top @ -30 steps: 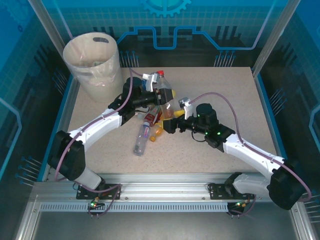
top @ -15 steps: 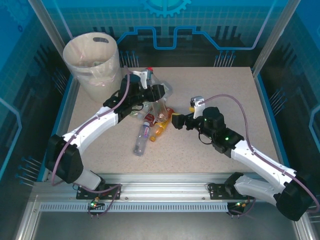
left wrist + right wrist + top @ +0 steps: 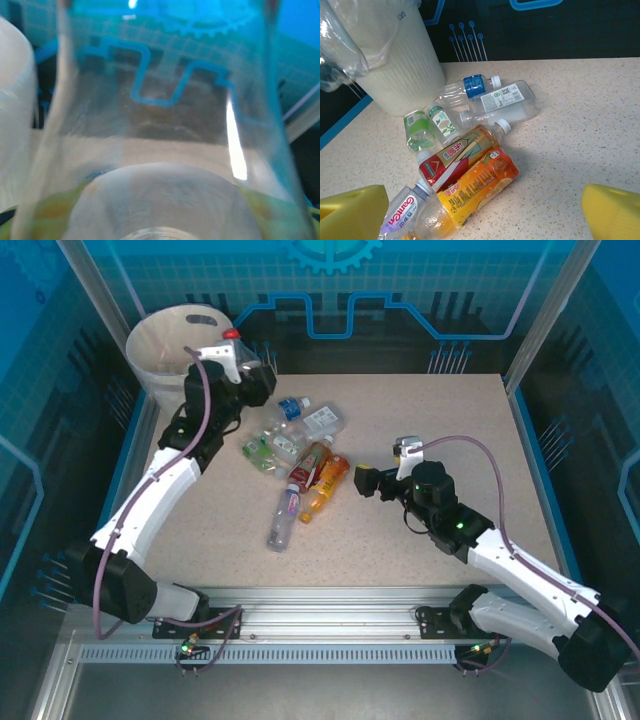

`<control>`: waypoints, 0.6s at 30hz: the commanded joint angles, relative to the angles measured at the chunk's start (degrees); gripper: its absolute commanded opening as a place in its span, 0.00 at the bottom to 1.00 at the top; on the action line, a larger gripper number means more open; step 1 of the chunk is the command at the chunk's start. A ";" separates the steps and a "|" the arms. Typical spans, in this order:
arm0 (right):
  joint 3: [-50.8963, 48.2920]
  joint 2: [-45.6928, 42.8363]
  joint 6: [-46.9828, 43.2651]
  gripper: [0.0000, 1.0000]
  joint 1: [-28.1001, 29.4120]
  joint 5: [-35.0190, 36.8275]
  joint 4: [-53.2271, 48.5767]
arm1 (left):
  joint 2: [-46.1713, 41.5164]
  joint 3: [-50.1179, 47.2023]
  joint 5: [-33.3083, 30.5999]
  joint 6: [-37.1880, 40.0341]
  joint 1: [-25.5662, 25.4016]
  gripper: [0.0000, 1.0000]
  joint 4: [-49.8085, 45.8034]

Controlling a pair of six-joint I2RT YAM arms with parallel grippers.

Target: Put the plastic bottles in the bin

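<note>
Clear plastic sits between the jaws of the left gripper (image 3: 236,358). They are clamped on a clear bottle (image 3: 165,150), so close to the wrist lens that we look straight through its wall at the blue backdrop. From above we catch its red cap (image 3: 232,334) poking up at the gripper, which hangs raised at the rim of the bin (image 3: 150,335). Whether the bottle is over the opening or just beside it, we cannot tell.

Over to the right gripper (image 3: 360,480): jaws spread wide, nothing between them, yellow pads (image 3: 350,212) at both edges of its wrist view. It hovers well above the table, just right of the heap of bottles (image 3: 300,455), and faces it.

Nearest to it lies an orange bottle (image 3: 470,192), touching a red-labelled bottle (image 3: 455,157) alongside, with a purple-lettered bottle (image 3: 402,212) at their near end. Beyond them we see two green-labelled bottles (image 3: 420,127), a blue-labelled bottle (image 3: 472,86) and a white-labelled bottle (image 3: 505,100). All are on their sides, near the bin's ribbed wall.

Under it all is the tabletop (image 3: 450,420) — beige, speckled, edged in blue. Around it stand translucent blue panels (image 3: 330,290) printed with a gear and circuit lines, and an aluminium rail (image 3: 320,605) runs along the near edge by the arm bases.
</note>
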 commanded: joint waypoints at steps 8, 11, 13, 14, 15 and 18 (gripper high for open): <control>-1.68 -2.82 1.74 1.00 0.43 4.73 1.89 | 4.29 8.87 -6.87 6.00 6.57 0.59 16.53; -1.95 -3.02 1.44 1.00 0.41 4.56 2.26 | 7.83 13.23 -11.77 8.12 7.33 0.59 18.00; -2.07 -3.17 0.85 1.00 0.39 4.12 2.75 | 10.34 15.84 -13.41 8.78 8.37 0.59 19.21; -2.26 -3.19 0.59 1.00 0.41 3.87 3.08 | 11.69 17.14 -14.21 9.31 8.90 0.59 20.22; -2.38 -3.27 0.28 1.00 0.40 3.72 3.40 | 12.84 18.31 -14.95 9.82 9.34 0.59 20.85; -2.36 -3.46 -0.02 1.00 0.41 3.42 3.25 | 16.77 22.73 -15.99 11.33 10.92 0.59 21.70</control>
